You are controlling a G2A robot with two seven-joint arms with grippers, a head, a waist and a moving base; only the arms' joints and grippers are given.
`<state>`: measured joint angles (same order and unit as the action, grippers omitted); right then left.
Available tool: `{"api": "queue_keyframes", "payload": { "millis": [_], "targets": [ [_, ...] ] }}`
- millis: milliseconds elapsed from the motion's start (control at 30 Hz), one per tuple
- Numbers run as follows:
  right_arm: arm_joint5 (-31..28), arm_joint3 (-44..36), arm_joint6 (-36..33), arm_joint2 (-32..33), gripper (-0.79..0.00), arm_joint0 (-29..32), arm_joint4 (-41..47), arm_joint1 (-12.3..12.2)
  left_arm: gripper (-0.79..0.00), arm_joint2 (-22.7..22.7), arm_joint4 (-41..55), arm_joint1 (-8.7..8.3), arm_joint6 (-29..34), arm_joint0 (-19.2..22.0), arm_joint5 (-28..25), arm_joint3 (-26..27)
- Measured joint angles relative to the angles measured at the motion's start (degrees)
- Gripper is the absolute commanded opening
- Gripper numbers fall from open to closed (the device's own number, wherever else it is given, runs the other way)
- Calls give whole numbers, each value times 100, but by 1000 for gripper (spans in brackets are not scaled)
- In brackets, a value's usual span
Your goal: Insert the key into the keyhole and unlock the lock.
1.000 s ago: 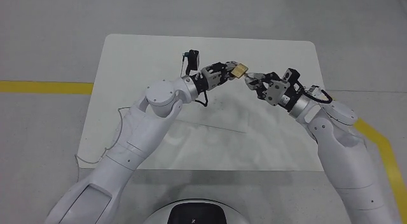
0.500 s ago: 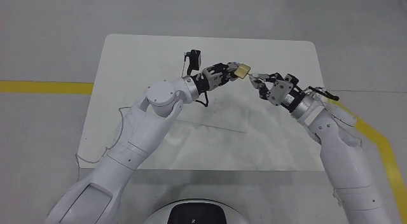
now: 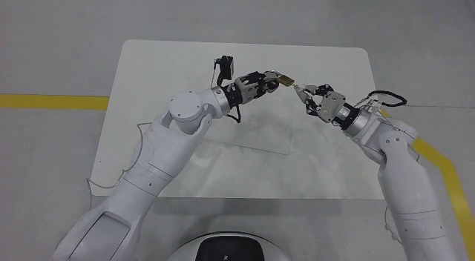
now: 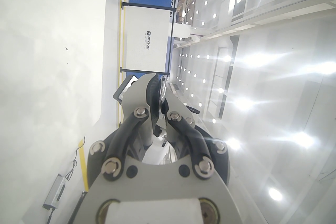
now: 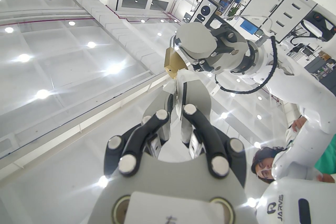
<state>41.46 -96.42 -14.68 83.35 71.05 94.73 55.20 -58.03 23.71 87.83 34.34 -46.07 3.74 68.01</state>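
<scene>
we saw the left gripper (image 3: 272, 78) closed on the lock (image 5: 174, 64), and the right gripper (image 5: 177, 87) closed on the key (image 3: 295, 86), whose tip met the lock's bottom face.

Lock: brass-coloured padlock (image 3: 283, 79), clamped in the left gripper (image 3: 272, 81), held in the air above the desk (image 3: 148, 76) near the middle of its far edge, keyhole end turned toward the key.
Key: small, pinched in the pale-covered fingertips of the right gripper (image 3: 302, 93), tip at the lock's keyhole end; depth of entry unclear.
</scene>
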Motion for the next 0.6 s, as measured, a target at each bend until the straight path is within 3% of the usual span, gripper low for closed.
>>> {"api": "queue_keyframes", "payload": {
  "millis": [33, 67, 100, 400, 600],
  "targets": [
    [-5, 3, -1, 11, -606, 6, 22, 3, -785, -6, -3, -2, 5, -1, 0, 0],
    [-10, 4, -1, 20, -114, 12, 32, 5, -785, -11, -8, -3, 6, -2, 3, -1],
    [-21, -9, -1, 34, 0, 17, 9, 5, -785, -15, -19, -5, 5, -3, 17, -3],
    [-287, -395, -691, 585, 0, 333, -1185, -92, -785, -61, -140, -20, -186, -28, 165, -23],
    [-291, -401, -711, 600, 0, 341, -1207, -96, -785, -232, -641, -124, -389, -181, 541, 82]
  ]
}}
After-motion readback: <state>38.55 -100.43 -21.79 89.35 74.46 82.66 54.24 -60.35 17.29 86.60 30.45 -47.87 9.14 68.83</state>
